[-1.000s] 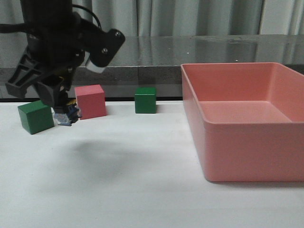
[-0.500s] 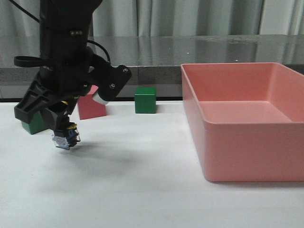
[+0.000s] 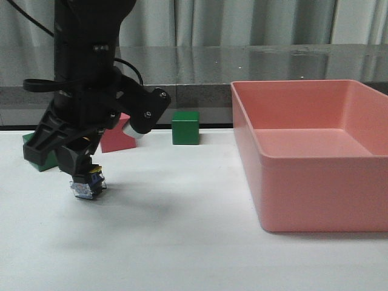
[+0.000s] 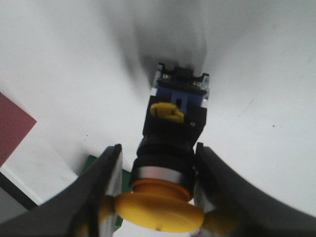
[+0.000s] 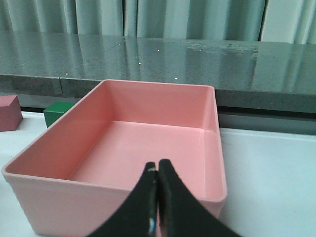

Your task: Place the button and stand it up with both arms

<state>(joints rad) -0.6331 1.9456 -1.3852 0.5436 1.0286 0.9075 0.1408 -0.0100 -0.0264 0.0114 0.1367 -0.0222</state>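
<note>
My left gripper point(image 3: 80, 176) is shut on the button point(image 3: 88, 184) and holds it base-down, just above or on the white table at the front left. In the left wrist view the button point(image 4: 173, 148) shows its yellow cap, silver ring, black body and blue base, clamped between the two fingers point(image 4: 106, 177). My right gripper point(image 5: 158, 170) is shut and empty, near the front wall of the pink bin point(image 5: 118, 197); it is out of the front view.
A pink cube point(image 3: 115, 140) and a green cube point(image 3: 37, 159) stand behind my left arm. Another green cube point(image 3: 185, 127) stands further right. The large pink bin point(image 3: 315, 200) fills the right side of the table.
My left gripper has carried the button from between the cubes forward and down, toward the table's front, over the last few seconds.
</note>
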